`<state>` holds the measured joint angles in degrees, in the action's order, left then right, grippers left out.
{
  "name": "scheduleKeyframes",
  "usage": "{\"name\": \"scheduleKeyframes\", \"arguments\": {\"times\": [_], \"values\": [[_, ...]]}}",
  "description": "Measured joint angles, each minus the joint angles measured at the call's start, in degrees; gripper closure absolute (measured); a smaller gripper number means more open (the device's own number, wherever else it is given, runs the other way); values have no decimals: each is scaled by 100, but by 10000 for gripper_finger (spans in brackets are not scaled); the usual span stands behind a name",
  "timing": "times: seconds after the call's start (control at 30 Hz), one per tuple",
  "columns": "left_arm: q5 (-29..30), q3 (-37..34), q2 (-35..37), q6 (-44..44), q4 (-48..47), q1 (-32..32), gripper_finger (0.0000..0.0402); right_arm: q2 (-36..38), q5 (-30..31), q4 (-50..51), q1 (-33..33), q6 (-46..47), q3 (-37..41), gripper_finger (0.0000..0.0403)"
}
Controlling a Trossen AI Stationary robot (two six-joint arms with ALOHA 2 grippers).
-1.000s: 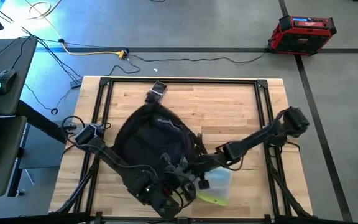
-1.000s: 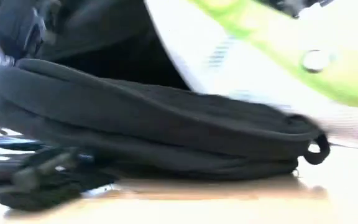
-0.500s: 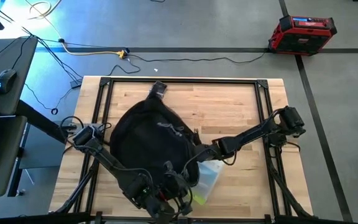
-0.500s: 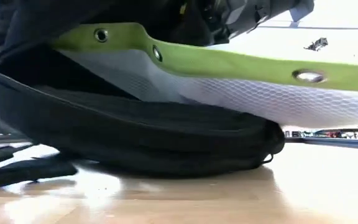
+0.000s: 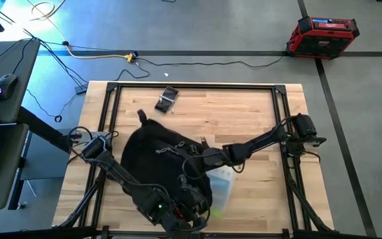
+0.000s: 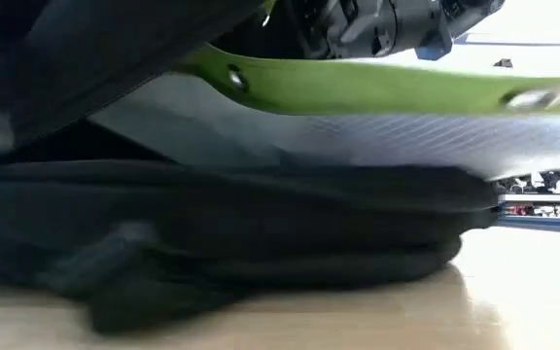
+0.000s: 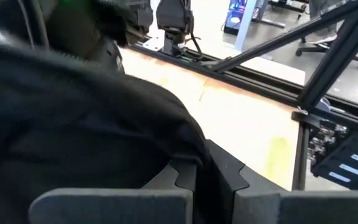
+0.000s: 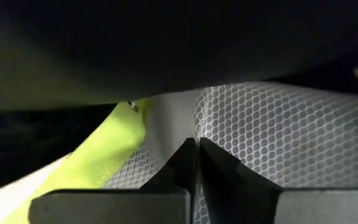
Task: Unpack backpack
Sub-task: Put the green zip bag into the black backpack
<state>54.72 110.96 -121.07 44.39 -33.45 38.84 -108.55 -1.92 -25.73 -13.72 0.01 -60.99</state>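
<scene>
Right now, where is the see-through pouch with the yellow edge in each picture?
High view: pouch at the backpack's right edge, near the table's front.
Low view: pouch lifted above the backpack.
Left wrist view: not visible.
Right wrist view: mesh pouch fills the centre.
Shared landmark: the backpack.

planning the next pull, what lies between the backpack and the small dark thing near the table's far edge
Bare wooden table, seen in the high view: nothing lies between the backpack and the small dark item.

overhead looks straight down; low camera sits close, perhaps touching the backpack (image 6: 261,233), which both share
</scene>
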Motion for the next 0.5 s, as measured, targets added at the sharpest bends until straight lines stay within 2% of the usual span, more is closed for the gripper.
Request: {"name": "scheduleKeyframes", "arguments": {"times": [0.1, 0.23, 0.37, 0.5], "values": [[-88, 0, 17, -40, -6, -65, 402, 48, -23, 120, 60, -322, 0, 391], [-184, 0, 27, -49, -2, -115, 402, 210, 105, 272, 88, -479, 0, 330], [-98, 0, 28, -39, 17, -93, 402, 602, 192, 1030, 92, -437, 0, 260], [-99, 2, 29, -5, -1, -54, 402, 917, 321, 1961, 10, -602, -2, 232]]}}
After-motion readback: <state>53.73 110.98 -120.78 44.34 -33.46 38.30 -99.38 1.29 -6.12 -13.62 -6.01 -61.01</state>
